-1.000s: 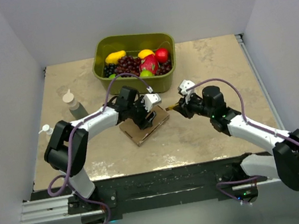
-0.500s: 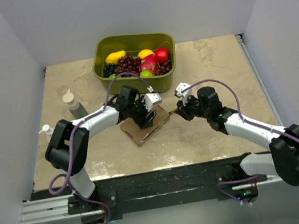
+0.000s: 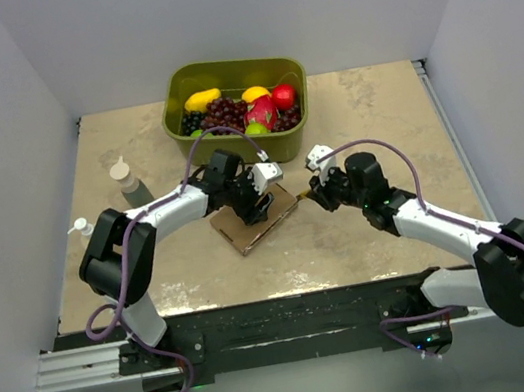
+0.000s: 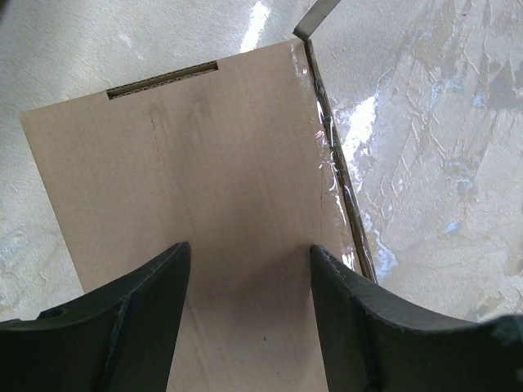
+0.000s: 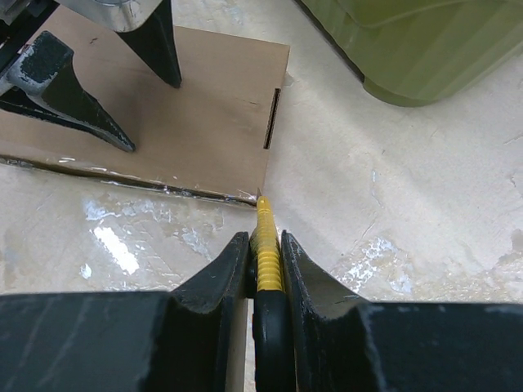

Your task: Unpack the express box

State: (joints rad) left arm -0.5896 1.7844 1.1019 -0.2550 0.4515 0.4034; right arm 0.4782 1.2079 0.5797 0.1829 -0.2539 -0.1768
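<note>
- Right gripper [image 5: 264, 245] is clamped on a yellow cutter [image 5: 268, 265], its tip at the express box [image 5: 163, 106] corner.
- Left gripper [image 4: 245, 269], fingers apart, rests on the lid.
- Box lies mid-table; its taped long edge runs from the blade toward the table's near-left corner.

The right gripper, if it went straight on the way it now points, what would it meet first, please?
The express box: the yellow knife clamped in the right gripper aims at its taped corner, the tip seemingly almost there, though depth is unclear.

Beige table [image 3: 358, 108], flat express box [image 3: 248, 231], green fruit tub [image 3: 228, 63], bottle [image 3: 128, 182], pump bottle [image 3: 81, 228]
</note>
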